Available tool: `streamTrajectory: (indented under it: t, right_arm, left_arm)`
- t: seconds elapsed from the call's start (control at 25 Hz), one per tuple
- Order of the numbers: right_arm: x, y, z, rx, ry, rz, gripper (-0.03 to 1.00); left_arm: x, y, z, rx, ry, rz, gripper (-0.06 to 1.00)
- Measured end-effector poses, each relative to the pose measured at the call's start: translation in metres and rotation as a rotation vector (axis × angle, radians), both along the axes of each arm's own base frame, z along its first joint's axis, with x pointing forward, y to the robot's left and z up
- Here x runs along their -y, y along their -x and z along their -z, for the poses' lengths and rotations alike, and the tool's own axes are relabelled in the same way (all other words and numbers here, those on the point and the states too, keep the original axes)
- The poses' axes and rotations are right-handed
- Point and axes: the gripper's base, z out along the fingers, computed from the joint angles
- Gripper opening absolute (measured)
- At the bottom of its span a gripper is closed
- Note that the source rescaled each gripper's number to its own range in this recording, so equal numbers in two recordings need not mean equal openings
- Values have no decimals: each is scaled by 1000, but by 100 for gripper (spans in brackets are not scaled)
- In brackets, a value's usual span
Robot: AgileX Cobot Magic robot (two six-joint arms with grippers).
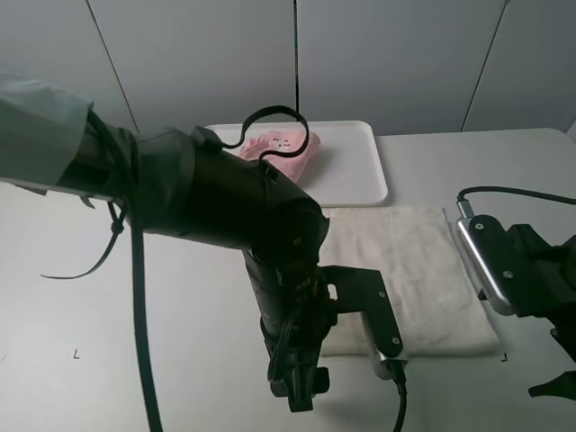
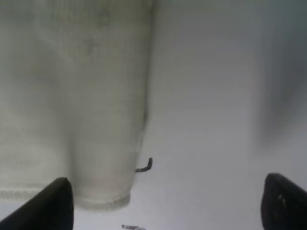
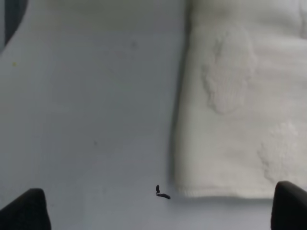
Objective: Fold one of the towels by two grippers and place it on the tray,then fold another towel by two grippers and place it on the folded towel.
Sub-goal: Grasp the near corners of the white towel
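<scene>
The left gripper [image 2: 165,211] hangs over the near left corner of the cream towel [image 1: 409,270], its jaws wide apart and holding nothing. In the left wrist view that corner lies between the fingers, close to one fingertip [image 2: 48,206]. Bare worktop [image 2: 216,96] fills the rest of the gap. A small black mark [image 2: 145,166] sits on the worktop just beside the towel's edge; in the high view the left arm hides that spot.

Only the high view shows the tray [image 1: 364,175], just beyond the cream towel's far edge. The pink towel [image 1: 279,153] lies on it, partly hidden by the arm.

The right gripper [image 3: 158,211] is at the cream towel's near right corner, jaws likewise wide apart and empty. In the right wrist view the corner lies about midway between the fingers, with a second mark [image 3: 162,193] just off it. This view also shows the towel's embossed pattern, which the high view is too coarse to show.
</scene>
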Motion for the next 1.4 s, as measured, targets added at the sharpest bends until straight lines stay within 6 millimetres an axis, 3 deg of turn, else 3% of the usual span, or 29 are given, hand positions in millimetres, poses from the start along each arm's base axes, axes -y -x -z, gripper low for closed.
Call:
streamTrajectory:
  t: [0.64,1.4]
  right_arm:
    - [-2,-1,2,9,1,-29,100]
    - [-5,-21,48,-99,62,-33,100]
  left_arm:
    - [2,-1,14,-11,-25,3,100]
    - [2,-1,13,-12,-26,3,100]
